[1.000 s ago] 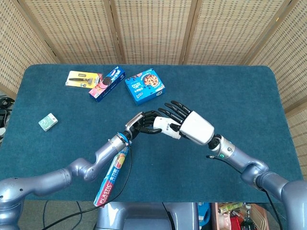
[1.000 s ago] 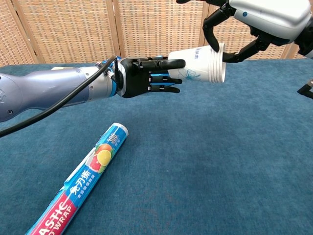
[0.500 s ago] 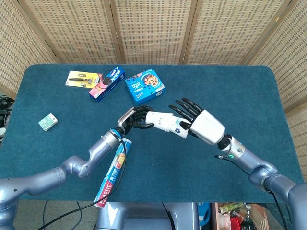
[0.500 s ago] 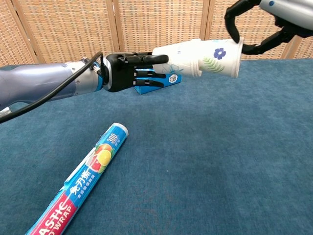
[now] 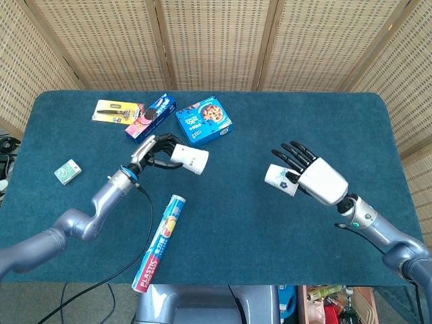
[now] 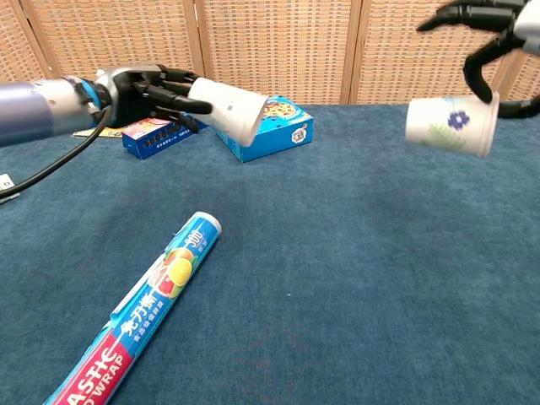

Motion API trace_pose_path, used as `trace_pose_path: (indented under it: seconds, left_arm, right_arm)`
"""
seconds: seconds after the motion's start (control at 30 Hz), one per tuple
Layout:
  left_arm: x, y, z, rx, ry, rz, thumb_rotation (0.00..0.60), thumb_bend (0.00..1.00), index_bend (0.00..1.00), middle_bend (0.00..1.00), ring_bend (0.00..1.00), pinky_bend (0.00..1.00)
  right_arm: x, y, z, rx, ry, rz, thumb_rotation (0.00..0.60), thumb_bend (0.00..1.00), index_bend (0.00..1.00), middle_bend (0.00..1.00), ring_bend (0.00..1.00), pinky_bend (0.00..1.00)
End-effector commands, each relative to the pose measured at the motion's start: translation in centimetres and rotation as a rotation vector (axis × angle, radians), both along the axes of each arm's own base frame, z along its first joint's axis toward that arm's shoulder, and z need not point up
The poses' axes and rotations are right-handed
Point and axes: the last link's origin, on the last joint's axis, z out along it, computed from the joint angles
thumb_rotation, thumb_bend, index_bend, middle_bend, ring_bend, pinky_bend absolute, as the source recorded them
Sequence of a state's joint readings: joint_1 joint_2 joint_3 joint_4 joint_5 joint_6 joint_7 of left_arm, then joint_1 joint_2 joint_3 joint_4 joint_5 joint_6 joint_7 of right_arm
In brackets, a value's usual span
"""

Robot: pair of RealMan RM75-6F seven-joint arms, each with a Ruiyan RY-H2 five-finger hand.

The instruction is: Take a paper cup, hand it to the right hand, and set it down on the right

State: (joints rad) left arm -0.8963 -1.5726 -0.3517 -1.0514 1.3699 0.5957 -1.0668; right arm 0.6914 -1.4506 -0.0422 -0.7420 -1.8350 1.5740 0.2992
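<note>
Right hand (image 5: 322,179): grips a white paper cup with a blue flower print (image 6: 449,126), lying sideways, aloft over the table's right half.
Left hand (image 5: 154,151): holds the remaining white paper cups (image 5: 189,160), aloft at left.
Step, as judged: handover done; set-down pending. Next move calls for lowering the cup onto bare blue cloth (image 5: 324,121).
Nearby: plastic-wrap roll (image 5: 160,242), blue biscuit box (image 5: 204,121).
</note>
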Motion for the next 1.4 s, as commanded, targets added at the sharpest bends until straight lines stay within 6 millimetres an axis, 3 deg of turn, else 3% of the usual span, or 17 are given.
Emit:
trace_pose_path:
  seconds: [0.03, 0.27, 0.5, 0.53, 0.6, 0.63, 0.67, 0.73, 0.8, 1.0, 1.17, 1.4]
  left_arm:
    - [-3.8, 0.9, 3.9, 0.16, 0.386, -0.149, 0.6, 0.2, 0.48, 0.44, 0.43, 0.4]
    - [-6.5, 0.0, 5.4, 0.262, 0.767, -0.295, 0.6, 0.2, 0.48, 0.44, 0.44, 0.4]
    - [-7.6, -1.3, 4.9, 0.312, 0.898, -0.327, 0.6, 0.2, 0.48, 0.44, 0.44, 0.4]
    - [-7.7, -1.4, 4.8, 0.312, 0.907, -0.329, 0.6, 0.2, 0.48, 0.44, 0.44, 0.4]
    - [-7.9, -1.6, 4.7, 0.306, 0.915, -0.326, 0.6, 0.2, 0.46, 0.38, 0.39, 0.37]
    - [-8.0, -1.8, 4.6, 0.294, 0.917, -0.323, 0.6, 0.2, 0.39, 0.3, 0.31, 0.32]
    - [-8.1, -1.9, 4.6, 0.278, 0.916, -0.317, 0.6, 0.2, 0.25, 0.17, 0.19, 0.22]
    - [-8.0, -2.2, 4.8, 0.26, 0.904, -0.305, 0.6, 0.2, 0.04, 0.02, 0.03, 0.06]
    - [-7.8, -2.4, 5.6, 0.27, 0.874, -0.281, 0.6, 0.2, 0.0, 0.0, 0.0, 0.0]
    - [-8.5, -4.4, 9.4, 0.353, 0.764, -0.181, 0.6, 0.19, 0.0, 0.0, 0.0, 0.0]
    - [-11.6, -8.1, 12.2, 0.415, 0.748, -0.066, 0.6, 0.19, 0.0, 0.0, 0.0, 0.0]
    - [-15.6, -15.3, 13.9, 0.5, 0.782, 0.1, 0.6, 0.19, 0.0, 0.0, 0.0, 0.0]
  right_arm:
    - [-1.4, 0.4, -1.1, 0.024, 0.064, -0.029, 0.6, 0.54, 0.73, 0.17, 0.0, 0.18]
    - [-1.5, 0.8, -3.4, 0.066, 0.074, -0.054, 0.6, 0.54, 0.73, 0.16, 0.0, 0.19]
    - [-0.9, 1.3, -5.1, 0.103, 0.069, -0.052, 0.6, 0.54, 0.7, 0.17, 0.02, 0.19]
    - [-0.9, 1.3, -5.3, 0.107, 0.073, -0.053, 0.6, 0.5, 0.63, 0.17, 0.03, 0.19]
    - [-1.0, 1.2, -5.4, 0.097, 0.083, -0.062, 0.6, 0.31, 0.4, 0.14, 0.03, 0.19]
    - [-0.9, 1.1, -5.4, 0.089, 0.086, -0.068, 0.6, 0.16, 0.25, 0.09, 0.02, 0.18]
    - [-0.9, 1.1, -5.4, 0.082, 0.079, -0.075, 0.6, 0.05, 0.12, 0.05, 0.01, 0.17]
    - [-0.6, 1.1, -5.3, 0.072, 0.046, -0.085, 0.6, 0.0, 0.02, 0.01, 0.0, 0.14]
    - [-0.1, 1.2, -4.7, 0.053, -0.012, -0.103, 0.6, 0.0, 0.0, 0.0, 0.0, 0.12]
    - [0.1, 2.6, -1.3, -0.029, -0.186, -0.168, 0.6, 0.0, 0.0, 0.0, 0.0, 0.09]
    - [-2.6, 5.9, 1.6, -0.087, -0.32, -0.326, 0.6, 0.0, 0.0, 0.0, 0.0, 0.04]
    - [-7.4, 11.5, 3.0, -0.164, -0.385, -0.597, 0.6, 0.0, 0.0, 0.0, 0.0, 0.0]
